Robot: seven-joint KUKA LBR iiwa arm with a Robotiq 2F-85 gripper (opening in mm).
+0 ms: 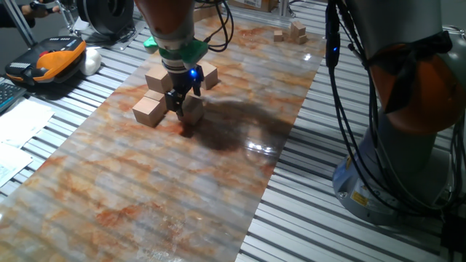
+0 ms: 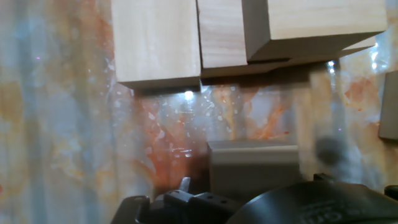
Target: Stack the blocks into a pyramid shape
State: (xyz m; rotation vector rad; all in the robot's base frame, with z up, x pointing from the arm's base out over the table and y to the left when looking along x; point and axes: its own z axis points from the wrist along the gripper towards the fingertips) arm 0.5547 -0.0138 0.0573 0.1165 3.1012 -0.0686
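The arm's fingers (image 1: pixel 180 109) hung low over the counter (image 1: pixel 218 196), a long sheet with a glossy, marbled rust-and-grey finish laid on a ribbed metal bed. The fingers were wide open: in the fixed view they stood spread apart just above the surface, and in the hand view only one blurred pale finger (image 2: pixel 317 124) and part of the dark hand body showed.

The blocks (image 1: pixel 175 86) were plain cubes of light wood with square faces and crisp edges, bunched around and behind the fingers. One block (image 1: pixel 148 110) lay just to the camera-left of the fingers, with another (image 1: pixel 153 95) touching it behind. A further block (image 1: pixel 193 106) sat close on the other side, partly hidden by the fingers, and two more (image 1: pixel 209 73) lay beyond them. In the hand view, three wooden faces (image 2: pixel 155 40) stood side by side ahead of the fingers, fine grain visible, one (image 2: pixel 311 25) turned at an angle and overlapping its neighbour. A grey squared shape (image 2: pixel 252 163) lay below, too blurred to name.

Toward the camera from the fingers, the counter ran open to its near edge. Smaller wooden pieces (image 1: pixel 291 32) were heaped far off near the far end.
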